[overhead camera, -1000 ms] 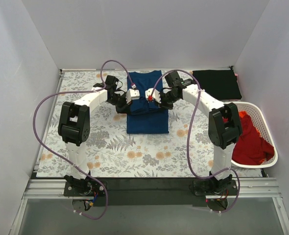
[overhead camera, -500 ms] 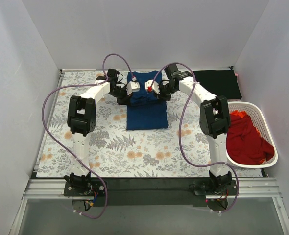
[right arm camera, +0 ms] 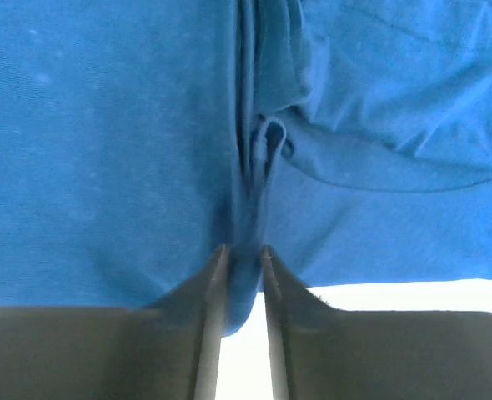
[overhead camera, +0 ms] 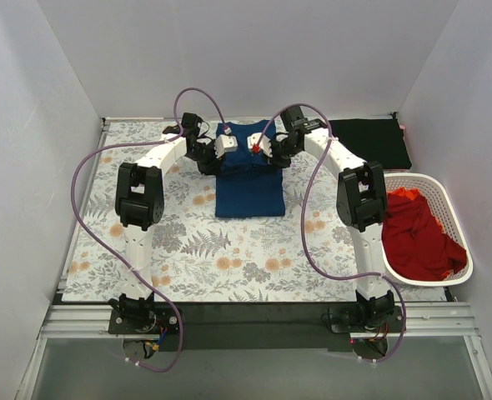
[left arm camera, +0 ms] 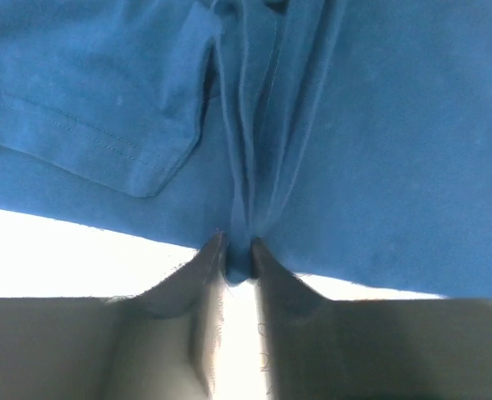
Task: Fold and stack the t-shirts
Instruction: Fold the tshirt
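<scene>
Navy t-shirt (overhead camera: 248,193): folded into a narrow oblong on the far middle of the table cover (overhead camera: 196,250), with its middle gathered up between the two grippers
Left gripper (left arm camera: 238,252): jaws almost together, nipping a thin ridge of the navy cloth between the fingertips (in the wrist view the pleat runs straight away from the tips)
Right gripper (right arm camera: 244,265): jaws likewise close, clamped on a pinched-up pleat of the same shirt; a small loop of hem shows just beyond the tips
Sleeve (left arm camera: 104,137): short, with a stitched hem, lying flat to the left of the left gripper's pleat
Lettering: only plain blue cloth faces the three cameras
Black t-shirt (overhead camera: 369,142): folded flat into a square at the far right corner of the cover, just beyond the basket's far rim and well apart from the navy one
Basket (overhead camera: 425,179): white plastic with slotted walls, standing at the right edge of the table beside the right arm
In the basket: a red t-shirt (overhead camera: 421,242), crumpled and filling most of it, with a bit of orange cloth (overhead camera: 412,195) showing at the far end
Cover pattern: grey leaves and orange blooms on a pale ground
Arms: both reach inward from either side, their grippers facing each other across the navy shirt's middle, with purple cables (overhead camera: 79,208) looping wide around them
</scene>
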Controlling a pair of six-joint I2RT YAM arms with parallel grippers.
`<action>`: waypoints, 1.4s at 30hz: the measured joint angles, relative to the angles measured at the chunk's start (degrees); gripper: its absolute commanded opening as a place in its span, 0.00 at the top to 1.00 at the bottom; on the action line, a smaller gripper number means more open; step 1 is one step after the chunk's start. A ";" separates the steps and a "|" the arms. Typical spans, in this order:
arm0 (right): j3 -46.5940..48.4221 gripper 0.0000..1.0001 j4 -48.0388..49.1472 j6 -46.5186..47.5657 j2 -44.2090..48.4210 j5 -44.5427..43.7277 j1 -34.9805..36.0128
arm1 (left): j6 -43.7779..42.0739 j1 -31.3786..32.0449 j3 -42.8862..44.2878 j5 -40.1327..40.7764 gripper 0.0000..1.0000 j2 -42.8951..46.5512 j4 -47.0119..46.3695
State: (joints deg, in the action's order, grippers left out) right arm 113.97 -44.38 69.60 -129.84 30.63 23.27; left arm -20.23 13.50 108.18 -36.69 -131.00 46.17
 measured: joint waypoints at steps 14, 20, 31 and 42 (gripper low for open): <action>4.72 0.66 -0.15 -7.37 0.81 -0.48 -2.25 | 11.91 -0.98 -1.99 2.10 0.54 1.79 -4.83; -1.51 0.78 -0.70 -15.58 7.69 1.64 -4.07 | 26.49 -1.03 -8.68 -2.21 0.61 8.96 -9.22; -4.79 0.90 -0.74 -29.07 6.36 10.36 -3.89 | 45.18 0.11 -15.85 -8.35 0.82 10.86 -13.70; 2.58 0.91 -0.68 -33.68 -6.88 12.39 -3.80 | 54.55 0.50 -9.46 -6.23 0.82 0.00 -18.67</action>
State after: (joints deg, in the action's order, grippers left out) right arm 116.55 -45.06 35.92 -136.73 43.03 19.46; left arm 34.33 14.00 98.72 -42.92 -131.00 27.51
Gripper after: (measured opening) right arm 0.096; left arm 0.182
